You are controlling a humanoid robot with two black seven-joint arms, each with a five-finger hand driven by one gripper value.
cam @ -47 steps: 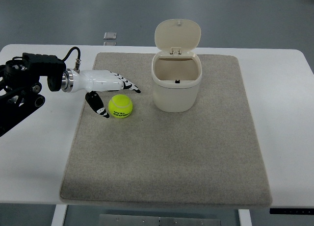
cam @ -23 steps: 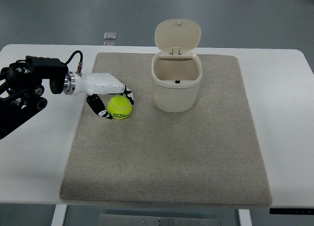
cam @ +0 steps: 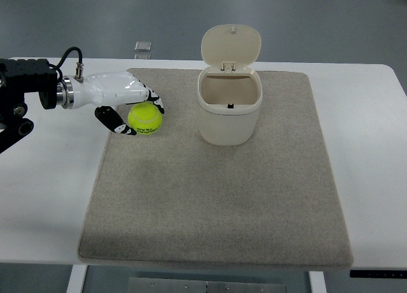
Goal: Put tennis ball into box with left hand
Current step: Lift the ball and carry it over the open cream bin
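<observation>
A white surface above a grey floor carries a beige mat, and nearly all of the action sits at the mat's upper left corner. There the robot's left hand, reaching in from the picture's left edge, is wrapped around the tennis ball: white fingers curl over its top and far side, while the black-tipped thumb presses in from the near left. The ball is at the mat's left edge, well short of the box, a cream bin that stands upright towards the back of the mat with its hinged lid flipped open behind it and its interior showing bare. Whether the ball has left the mat cannot be told from this angle. The right arm does not appear. The grasp looks made, so the step in hand seems to be the pick-up; the next move would call for raising the ball high enough to clear the box's rim, carrying it right across the mat, and letting go over the opening.
</observation>
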